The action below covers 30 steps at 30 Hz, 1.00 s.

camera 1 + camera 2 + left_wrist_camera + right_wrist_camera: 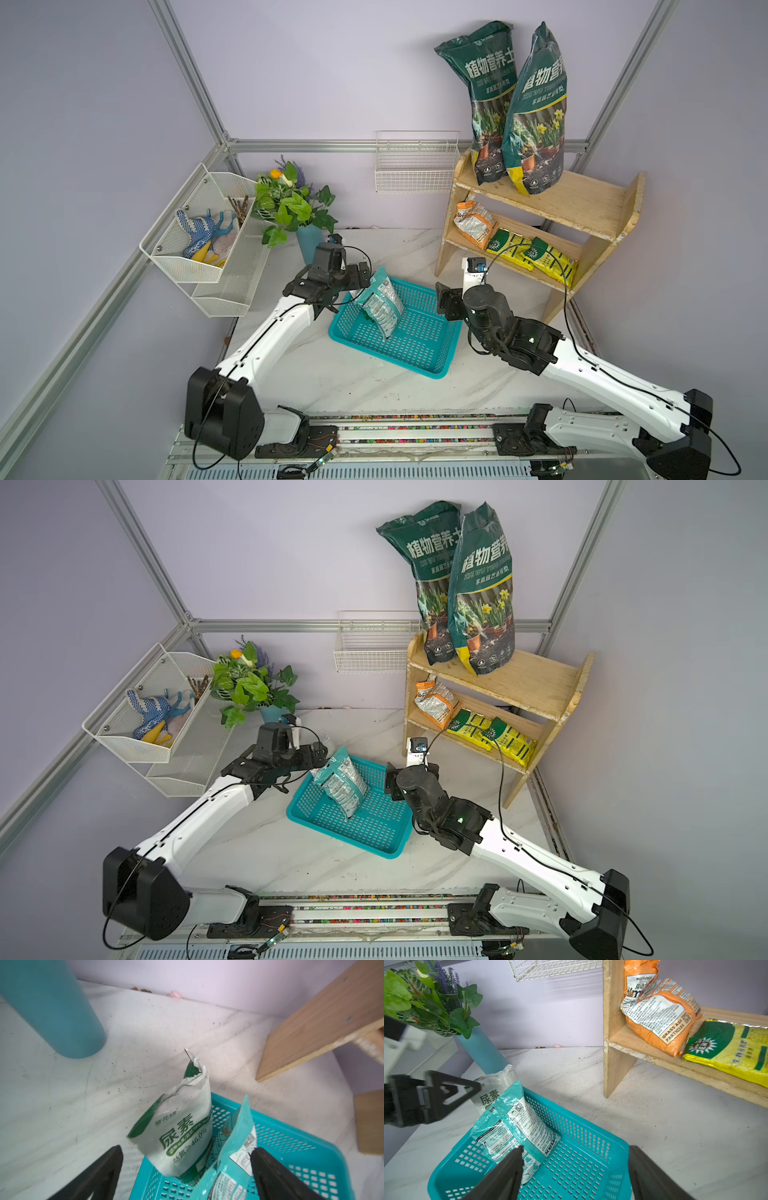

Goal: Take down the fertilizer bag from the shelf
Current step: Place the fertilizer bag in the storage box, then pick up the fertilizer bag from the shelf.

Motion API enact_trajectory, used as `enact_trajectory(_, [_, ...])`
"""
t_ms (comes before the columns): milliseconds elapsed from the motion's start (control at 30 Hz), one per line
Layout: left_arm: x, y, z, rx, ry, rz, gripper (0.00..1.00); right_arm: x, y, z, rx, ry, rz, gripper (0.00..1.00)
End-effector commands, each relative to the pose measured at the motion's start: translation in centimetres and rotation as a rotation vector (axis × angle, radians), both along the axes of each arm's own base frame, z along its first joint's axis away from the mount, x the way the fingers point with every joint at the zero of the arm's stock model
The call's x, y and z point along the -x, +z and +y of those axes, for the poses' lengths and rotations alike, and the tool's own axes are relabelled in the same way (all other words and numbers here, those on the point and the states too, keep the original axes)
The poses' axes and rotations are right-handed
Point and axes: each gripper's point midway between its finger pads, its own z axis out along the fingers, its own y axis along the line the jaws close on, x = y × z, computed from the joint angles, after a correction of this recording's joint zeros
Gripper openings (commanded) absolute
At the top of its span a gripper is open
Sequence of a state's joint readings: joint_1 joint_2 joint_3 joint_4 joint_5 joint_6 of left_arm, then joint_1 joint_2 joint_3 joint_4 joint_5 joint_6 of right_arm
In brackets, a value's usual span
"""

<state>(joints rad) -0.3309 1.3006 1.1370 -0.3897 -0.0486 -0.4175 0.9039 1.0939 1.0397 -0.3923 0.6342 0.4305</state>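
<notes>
Fertilizer is in two places right now. A teal bag [380, 303] and a white-and-green bag [182, 1130] lean together in the far-left corner of the teal basket [419, 336]. The rest sits on the lower tier of the wooden shelf [590, 203] — orange bags [660, 1016] propped against the side panel at the basket end (looks like two, one behind the other), then yellow bags [509, 245] lying flat, long sides running along the board. Big green soil sacks [536, 116] stand on the top tier.

Left tool [187, 1149] is spread wide around the tops of the basket bags, not pinching either one as far as I can see. Right tool [576, 1148] is wide too and empty. It hangs over the basket's shelf-side edge, pointed toward the back wall, just left of the shelf.

My guess is the next grab is the right arm's job. The shelf is on its side of the table [353, 382], and the orange bags are the closest thing on it — the left arm has the whole basket in the way. They're tilted, so the tool would probably need to slide in under the top tier and bite across the crumpled upper end.
</notes>
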Motion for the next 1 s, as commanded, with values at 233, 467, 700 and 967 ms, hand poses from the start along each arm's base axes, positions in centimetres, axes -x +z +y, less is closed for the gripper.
enact_trajectory(233, [8.0,3.8,7.5,0.14,0.342,-0.062,1.0,2.0,15.7,-5.4,-0.077,-0.096,-0.192,0.85])
enact_trajectory(467, [9.1,0.2,10.2,0.205,0.449,-0.016,1.0,2.0,25.8,-8.0,-0.038,-0.217,-0.315,0.9])
enact_trajectory(700, [8.8,-0.4,9.7,0.244,0.422,-0.029,1.0,0.1,30.9,-9.0,0.107,-0.375,-0.385,0.96])
enact_trajectory(967, [8.8,-0.3,9.2,0.253,0.398,-0.018,1.0,-4.7,30.5,-10.2,0.192,-0.463,-0.377,1.0])
